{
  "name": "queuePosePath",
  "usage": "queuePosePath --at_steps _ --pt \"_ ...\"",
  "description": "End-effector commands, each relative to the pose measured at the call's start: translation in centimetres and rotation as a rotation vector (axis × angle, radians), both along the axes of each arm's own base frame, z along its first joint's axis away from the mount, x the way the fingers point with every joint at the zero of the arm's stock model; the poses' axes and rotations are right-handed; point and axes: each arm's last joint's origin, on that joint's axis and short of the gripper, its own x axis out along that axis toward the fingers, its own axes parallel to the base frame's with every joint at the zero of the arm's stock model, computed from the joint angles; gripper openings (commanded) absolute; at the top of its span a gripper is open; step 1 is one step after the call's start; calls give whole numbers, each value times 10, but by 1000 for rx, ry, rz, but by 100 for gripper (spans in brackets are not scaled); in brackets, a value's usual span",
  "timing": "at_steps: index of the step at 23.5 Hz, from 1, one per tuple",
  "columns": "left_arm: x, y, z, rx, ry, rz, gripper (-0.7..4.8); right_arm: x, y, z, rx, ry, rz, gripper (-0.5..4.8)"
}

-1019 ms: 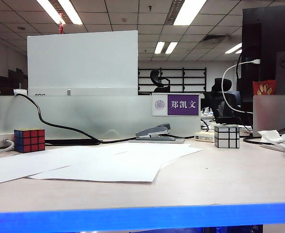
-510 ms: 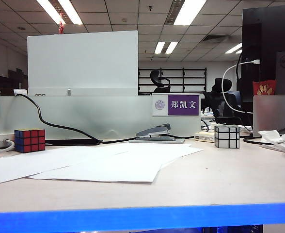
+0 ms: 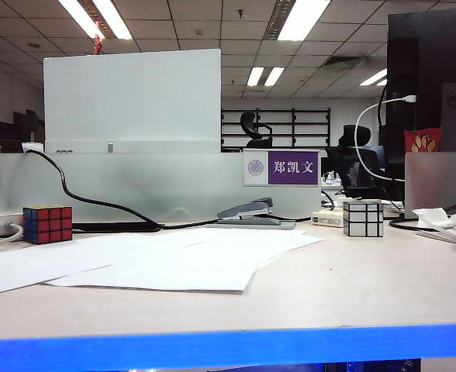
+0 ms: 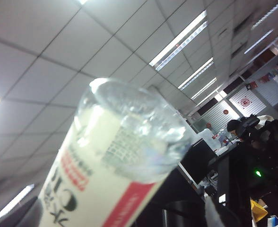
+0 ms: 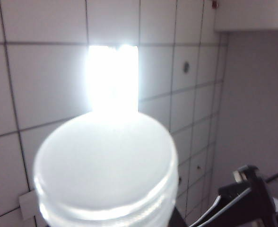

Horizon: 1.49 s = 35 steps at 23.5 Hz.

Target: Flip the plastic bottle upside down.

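Note:
The plastic bottle [image 4: 115, 156] fills the left wrist view. Its cream label with a red strip lies near the camera, and its clear base points up at the ceiling. My left gripper [image 4: 115, 217] is open around it: a dark finger [image 4: 13, 215] sits beside the label and a pale finger [image 4: 214, 217] stands apart from it. In the right wrist view the bottle's pale translucent cap [image 5: 106, 165] looms right in front of the camera, against the ceiling. My right gripper is shut on the bottle, with its fingers hidden below the cap. The exterior view shows neither the bottle nor the grippers.
On the desk are a coloured puzzle cube [image 3: 47, 224] at the left, a silver cube [image 3: 363, 218] at the right, loose paper sheets [image 3: 158, 260] in the middle and a stapler [image 3: 248, 211] behind them. A frosted divider [image 3: 135, 186] closes the back.

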Motion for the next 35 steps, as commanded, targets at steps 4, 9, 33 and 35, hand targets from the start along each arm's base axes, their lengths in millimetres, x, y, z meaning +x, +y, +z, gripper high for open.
queuePosePath --at_steps 4,9,33,35 --pt "14 -7 1 10 -100 18 479 -12 8 1 -41 18 37 -7" --pt "16 -11 2 6 -192 -22 479 -11 9 0 -55 22 5 -7" --pt "13 -11 16 5 -481 109 456 -11 14 -6 -133 14 13 -7" --pt "13 -11 16 -10 -476 122 456 -11 14 -6 -133 13 13 -7"
